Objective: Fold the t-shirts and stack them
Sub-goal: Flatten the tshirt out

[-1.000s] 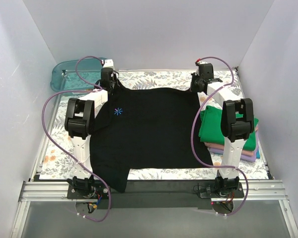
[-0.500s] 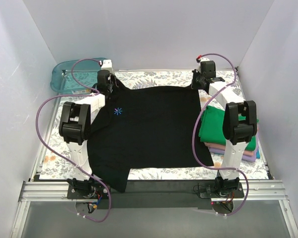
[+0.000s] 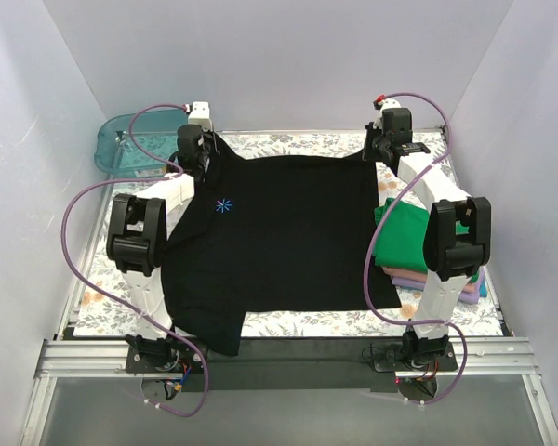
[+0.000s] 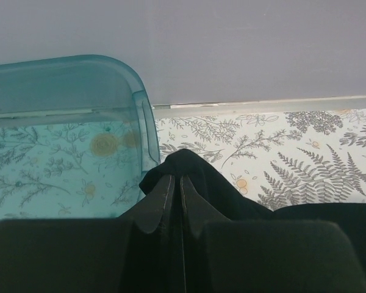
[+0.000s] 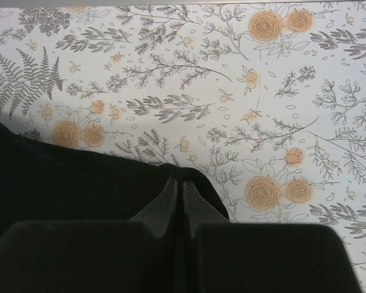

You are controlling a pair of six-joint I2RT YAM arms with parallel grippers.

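The left fingers (image 4: 163, 201) and right fingers (image 5: 166, 201) pinch shut on the black shirt (image 3: 279, 232), spread unfolded between them; a folded stack (image 3: 409, 237) waits near the right fingers.

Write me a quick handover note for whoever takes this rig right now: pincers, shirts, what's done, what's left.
Left pincer: shut on the far left corner of the black cloth t-shirt, beside the teal plastic tub.
Right pincer: shut on that shirt's far right corner.
The black shirt lies spread out, unfolded, mid-table.
Done: a folded green t-shirt tops the tan-pink and lavender folded shirts stacked at the right.
Left: fold the black shirt and add it to that stack.
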